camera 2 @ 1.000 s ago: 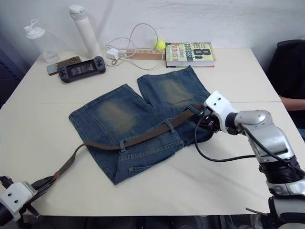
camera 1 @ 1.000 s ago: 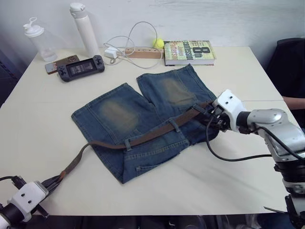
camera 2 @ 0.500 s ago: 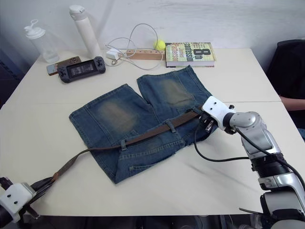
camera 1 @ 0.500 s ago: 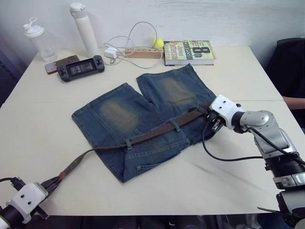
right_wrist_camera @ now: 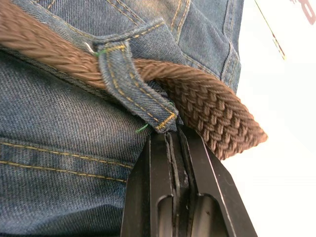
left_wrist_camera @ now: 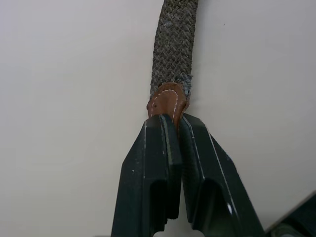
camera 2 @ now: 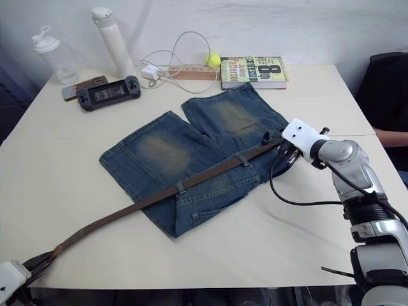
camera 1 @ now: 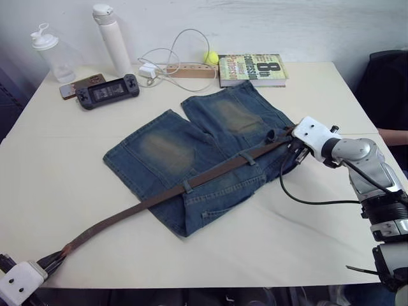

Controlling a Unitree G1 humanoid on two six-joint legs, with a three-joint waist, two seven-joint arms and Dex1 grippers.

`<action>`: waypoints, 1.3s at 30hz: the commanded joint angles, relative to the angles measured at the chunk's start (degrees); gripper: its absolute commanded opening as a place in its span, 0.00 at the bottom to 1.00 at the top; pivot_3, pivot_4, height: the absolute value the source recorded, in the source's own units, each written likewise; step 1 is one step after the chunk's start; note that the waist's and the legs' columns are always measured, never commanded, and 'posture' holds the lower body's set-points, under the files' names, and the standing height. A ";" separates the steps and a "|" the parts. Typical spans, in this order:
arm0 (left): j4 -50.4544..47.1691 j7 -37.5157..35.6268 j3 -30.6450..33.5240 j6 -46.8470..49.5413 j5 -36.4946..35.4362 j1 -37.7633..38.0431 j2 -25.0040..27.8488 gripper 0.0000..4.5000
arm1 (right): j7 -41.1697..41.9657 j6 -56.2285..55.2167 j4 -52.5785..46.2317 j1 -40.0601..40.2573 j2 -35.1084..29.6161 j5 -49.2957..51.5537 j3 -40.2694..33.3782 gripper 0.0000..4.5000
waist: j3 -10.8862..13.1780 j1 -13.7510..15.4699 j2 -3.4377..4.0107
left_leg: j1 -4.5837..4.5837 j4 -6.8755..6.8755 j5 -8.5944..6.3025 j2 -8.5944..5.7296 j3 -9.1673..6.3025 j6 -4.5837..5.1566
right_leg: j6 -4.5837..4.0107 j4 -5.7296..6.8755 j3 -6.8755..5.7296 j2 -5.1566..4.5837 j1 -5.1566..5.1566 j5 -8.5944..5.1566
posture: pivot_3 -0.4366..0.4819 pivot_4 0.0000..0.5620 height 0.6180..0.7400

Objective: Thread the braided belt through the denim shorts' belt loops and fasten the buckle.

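Head view, shorts: denim shorts [camera 1: 204,153] flat mid-counter, legs toward the far edge, waistband toward the near edge.
Head view, belt: braided belt [camera 1: 159,199] stretched taut on a diagonal from the near left corner of the counter [camera 1: 306,236] up through the belt loops [camera 1: 187,185] to the right side of the waistband.
Head view, arms: left gripper [camera 2: 25,266] at the near left corner; right gripper [camera 2: 288,153] at the shorts' right edge.
Left wrist view: jaws clamped on the belt's brown leather tip [left_wrist_camera: 167,102], woven strap running away over bare counter.
Right wrist view: jaws together, pinching fabric at a loop [right_wrist_camera: 129,86], strap passing through it; exactly what is gripped hard to tell.
Buckle: not made out.
Handling, judged: light, limp strap, textured weave, likely little slip; soft denim bunches when dragged. Best holds: stiff leather tip, and waistband beside a loop.
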 commanded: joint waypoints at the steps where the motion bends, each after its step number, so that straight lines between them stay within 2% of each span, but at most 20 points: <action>1: 5.81 0.59 4.15 1.05 -1.14 2.49 0.43 0.00 | -1.79 2.71 -1.19 -0.19 -1.23 -0.78 -3.82 0.00 | 0.00 -0.04 0.00 | 0.01 0.00 -0.01 0.00 0.01 0.02 | 0.00 0.01 0.01 0.00 -0.01 0.00 | 0.48 0.27 0.96; 12: 7.49 1.71 4.67 3.65 -3.18 2.79 -0.05 0.00 | -1.28 5.49 -3.19 0.60 -1.46 -0.57 -3.82 0.00 | 0.00 -0.13 0.00 | 0.03 0.00 -0.09 0.01 0.05 0.16 | 0.00 0.09 0.04 -0.01 -0.04 0.00 | 0.48 0.27 0.96; 19: 11.51 9.66 5.87 2.46 3.46 4.54 -1.07 0.00 | -1.51 7.50 -4.11 0.31 -0.40 0.91 -4.64 0.00 | 0.00 -0.50 0.00 | 0.08 -0.01 -0.12 0.02 0.11 0.20 | -0.01 0.15 0.05 0.00 -0.06 0.00 | 0.48 0.27 0.96; 24: 12.86 22.34 9.19 5.77 10.30 4.68 -1.61 0.00 | -1.80 8.07 -4.15 0.07 -0.45 1.16 -4.57 0.00 | 0.00 -0.85 0.00 | 0.11 -0.01 -0.17 0.04 0.14 0.30 | -0.01 0.22 0.07 0.00 -0.08 0.00 | 0.48 0.27 0.96; 32: 10.83 25.41 6.91 5.08 12.42 6.91 -4.97 0.00 | -1.81 8.92 -4.53 0.18 -0.56 1.41 -4.42 0.00 | -0.02 -1.16 -0.07 | 0.10 0.02 -0.21 0.03 0.20 0.34 | 0.00 0.21 0.06 -0.06 -0.08 0.00 | 0.48 0.27 0.96; 39: 10.17 29.99 6.77 9.40 14.09 9.52 -9.47 0.00 | -2.10 9.78 -5.38 0.51 -0.70 1.42 -4.68 0.00 | -0.02 -1.33 -0.06 | 0.14 -0.02 -0.21 0.03 0.25 0.34 | 0.00 0.21 0.09 -0.07 -0.10 0.00 | 0.48 0.27 0.96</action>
